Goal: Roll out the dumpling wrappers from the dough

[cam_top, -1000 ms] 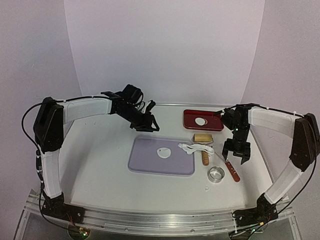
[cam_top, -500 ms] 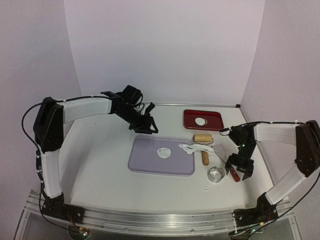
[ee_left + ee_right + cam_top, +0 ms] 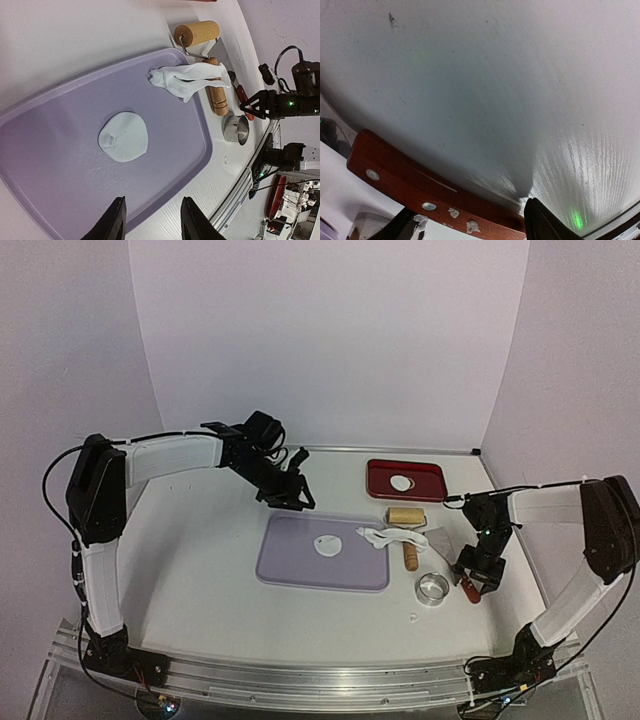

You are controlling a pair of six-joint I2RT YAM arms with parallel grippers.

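Note:
One round white dumpling wrapper (image 3: pixel 327 545) lies on the purple mat (image 3: pixel 290 565); it also shows in the left wrist view (image 3: pixel 123 136). Another wrapper (image 3: pixel 401 482) lies in the red tray (image 3: pixel 430 475). A ragged dough scrap (image 3: pixel 388 536) is draped over the wooden roller (image 3: pixel 405 515), as the left wrist view (image 3: pixel 190 80) also shows. My left gripper (image 3: pixel 290 495) hovers open and empty over the mat's far edge (image 3: pixel 152 225). My right gripper (image 3: pixel 473 580) is low and open over the scraper's red-brown handle (image 3: pixel 420 190), which lies between its fingers (image 3: pixel 472 227).
A metal ring cutter (image 3: pixel 432 588) stands just left of the right gripper; it also shows in the left wrist view (image 3: pixel 236 130). The scraper's metal blade (image 3: pixel 440 540) lies beside the roller's handle (image 3: pixel 410 558). Bits of dough stick to the scraper's handle and to my right gripper's left finger.
My right gripper has moved toward the near edge and down, from above the scraper's blade to its red-brown handle. My left gripper has barely moved.

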